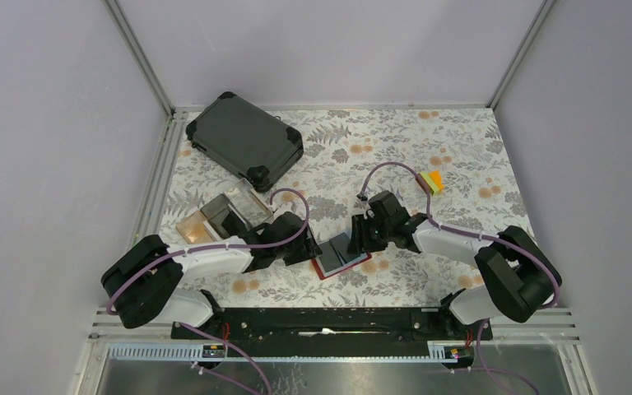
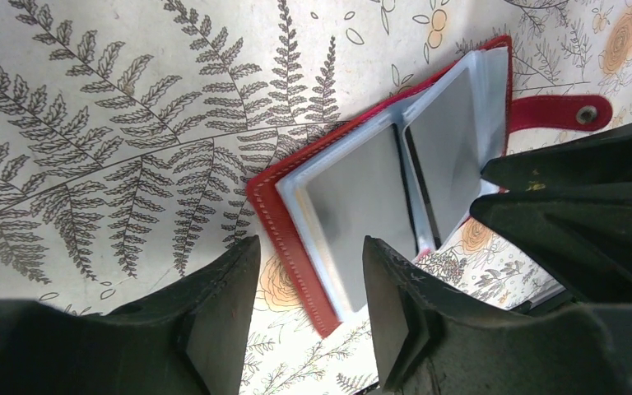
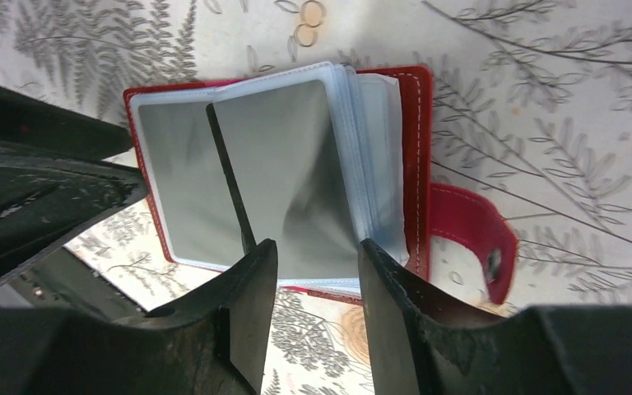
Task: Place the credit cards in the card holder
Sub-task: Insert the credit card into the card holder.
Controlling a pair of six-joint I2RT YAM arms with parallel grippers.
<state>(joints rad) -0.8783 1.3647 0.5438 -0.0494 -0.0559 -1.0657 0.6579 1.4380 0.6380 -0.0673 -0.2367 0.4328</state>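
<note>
The red card holder [image 1: 326, 274] lies open on the patterned table between my two grippers. In the left wrist view its red rim [image 2: 292, 247] frames empty clear sleeves that look grey. Its snap tab [image 2: 559, 111] sticks out to the side. The right wrist view shows the red cover [image 3: 415, 164], the empty grey-looking sleeves [image 3: 284, 173] and the tab [image 3: 469, 234]. My left gripper [image 2: 309, 309] is open and empty over the holder's near corner. My right gripper [image 3: 317, 300] is open and empty at the holder's edge.
A large dark hard-shell case [image 1: 243, 138] lies at the back left. A clear compartmented box with a wooden base [image 1: 218, 216] stands by the left arm. Small yellow, orange and green cards [image 1: 430, 181] lie at the back right.
</note>
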